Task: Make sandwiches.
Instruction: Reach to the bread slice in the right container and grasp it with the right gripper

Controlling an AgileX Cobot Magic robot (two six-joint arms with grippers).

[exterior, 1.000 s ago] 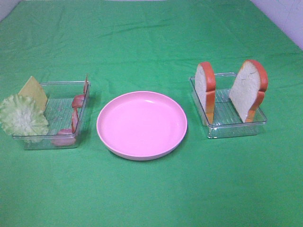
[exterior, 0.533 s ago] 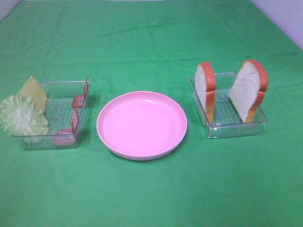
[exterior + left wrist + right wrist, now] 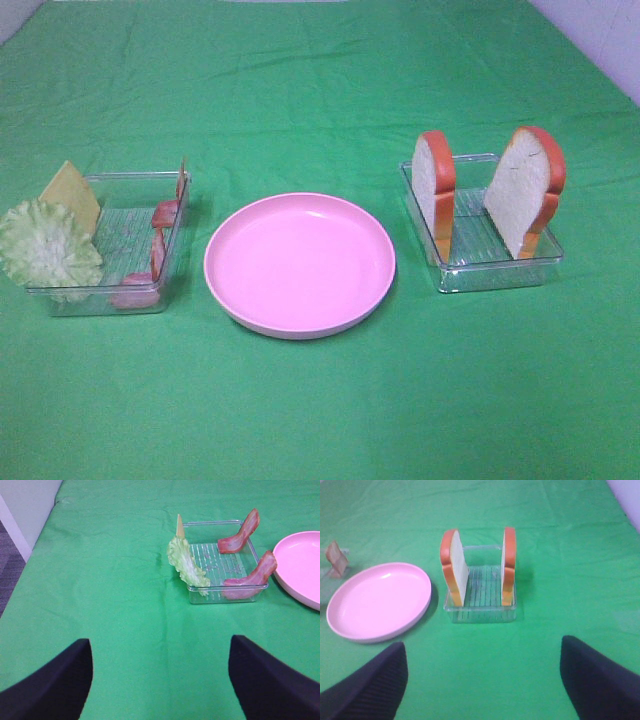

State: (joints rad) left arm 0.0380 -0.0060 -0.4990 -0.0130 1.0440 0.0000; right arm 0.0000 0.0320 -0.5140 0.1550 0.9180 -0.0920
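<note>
My left gripper (image 3: 160, 641) is spread wide and holds nothing. The lettuce (image 3: 187, 565), cheese (image 3: 179, 526) and bacon strips (image 3: 239, 536) sit in a clear tray (image 3: 225, 594) ahead of it, well apart. My right gripper (image 3: 483, 642) is also spread and holds nothing. Two bread slices (image 3: 457, 570) stand upright in a second tray (image 3: 480, 614) ahead (no contact). The pink plate (image 3: 300, 265) sits between the trays.

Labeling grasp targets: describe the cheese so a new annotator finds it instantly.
Left of the pink plate sits a clear tray. The cheese leans on its far-left corner, behind the lettuce: the only flat yellow square, unlike the frilly green leaf and pink bacon strips.
</note>
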